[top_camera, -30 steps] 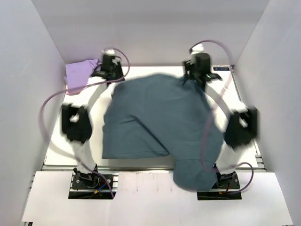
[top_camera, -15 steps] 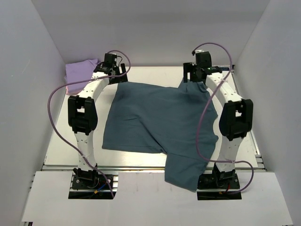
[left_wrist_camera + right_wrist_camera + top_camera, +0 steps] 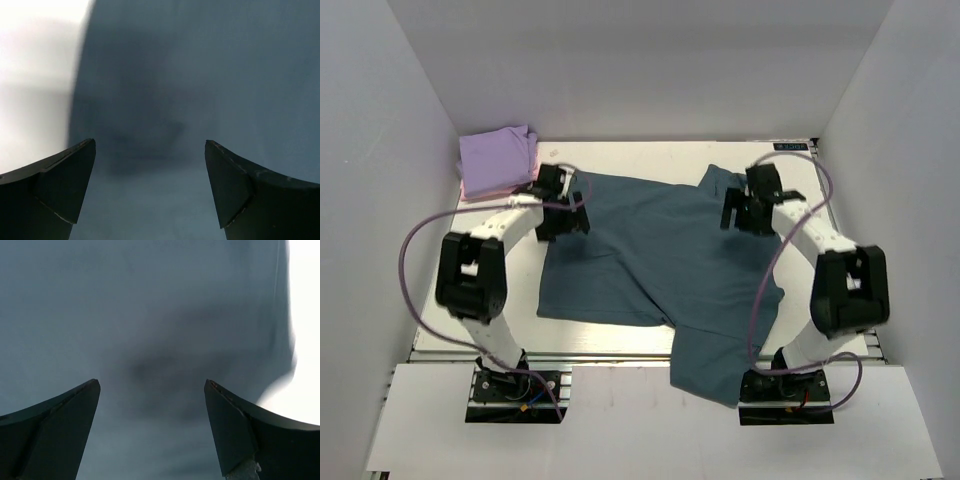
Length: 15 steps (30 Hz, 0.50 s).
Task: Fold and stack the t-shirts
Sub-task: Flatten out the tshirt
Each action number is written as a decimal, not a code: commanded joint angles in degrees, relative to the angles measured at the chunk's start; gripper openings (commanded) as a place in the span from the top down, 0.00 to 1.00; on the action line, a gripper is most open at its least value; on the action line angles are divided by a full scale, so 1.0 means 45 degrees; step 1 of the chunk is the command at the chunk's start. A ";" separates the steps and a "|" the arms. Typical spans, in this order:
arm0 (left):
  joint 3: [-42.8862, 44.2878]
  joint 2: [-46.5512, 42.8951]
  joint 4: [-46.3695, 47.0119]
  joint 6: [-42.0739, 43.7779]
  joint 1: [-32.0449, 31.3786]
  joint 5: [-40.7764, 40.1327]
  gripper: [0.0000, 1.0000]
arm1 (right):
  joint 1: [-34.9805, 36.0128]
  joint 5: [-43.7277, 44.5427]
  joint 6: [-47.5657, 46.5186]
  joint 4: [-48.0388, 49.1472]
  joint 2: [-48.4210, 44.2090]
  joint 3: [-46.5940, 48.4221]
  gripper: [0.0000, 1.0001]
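Left end effector (image 3: 563,206) and right end effector (image 3: 746,210) gape wide over the teal t-shirt (image 3: 660,265) spread on the bench (image 3: 650,156), one corner overhanging the near edge; limp light cotton, probably best pinched at hem corners.

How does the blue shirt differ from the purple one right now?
The blue shirt is spread open across the middle of the table, while the purple shirt is folded into a small bundle in the far left corner. The blue shirt covers far more area than the purple shirt. Part of the blue shirt hangs over the near edge, which the purple shirt comes nowhere near. Both are plain-coloured and lie on the table.
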 commanded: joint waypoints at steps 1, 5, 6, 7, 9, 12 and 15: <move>-0.1964 -0.2342 0.0619 -0.1391 -0.0311 0.1690 0.00 | -0.0037 0.0021 0.1862 0.0049 -0.1914 -0.1551 0.10; -0.4621 -0.4160 0.1183 -0.1803 -0.0447 0.1811 0.00 | -0.0076 -0.0077 0.2706 0.0090 -0.3184 -0.4029 0.10; -0.5360 -0.4646 0.1185 -0.1803 -0.0563 0.1811 0.00 | -0.0076 -0.0077 0.2745 0.0070 -0.3167 -0.4249 0.10; -0.5619 -0.4825 0.1301 -0.1803 -0.0565 0.1811 0.00 | -0.0153 0.0058 0.2958 0.0089 -0.3147 -0.4619 0.10; -0.5933 -0.4944 0.1303 -0.1803 -0.0565 0.1695 0.00 | -0.0251 0.0099 0.2999 0.0206 -0.2740 -0.4953 0.10; -0.6071 -0.4944 0.1166 -0.1803 -0.0565 0.1364 0.00 | -0.0407 0.0236 0.3039 0.0440 -0.1980 -0.4877 0.10; -0.6071 -0.4340 0.0894 -0.1803 -0.0565 0.1031 0.00 | -0.0641 -0.0135 0.3038 0.0831 -0.1083 -0.4547 0.10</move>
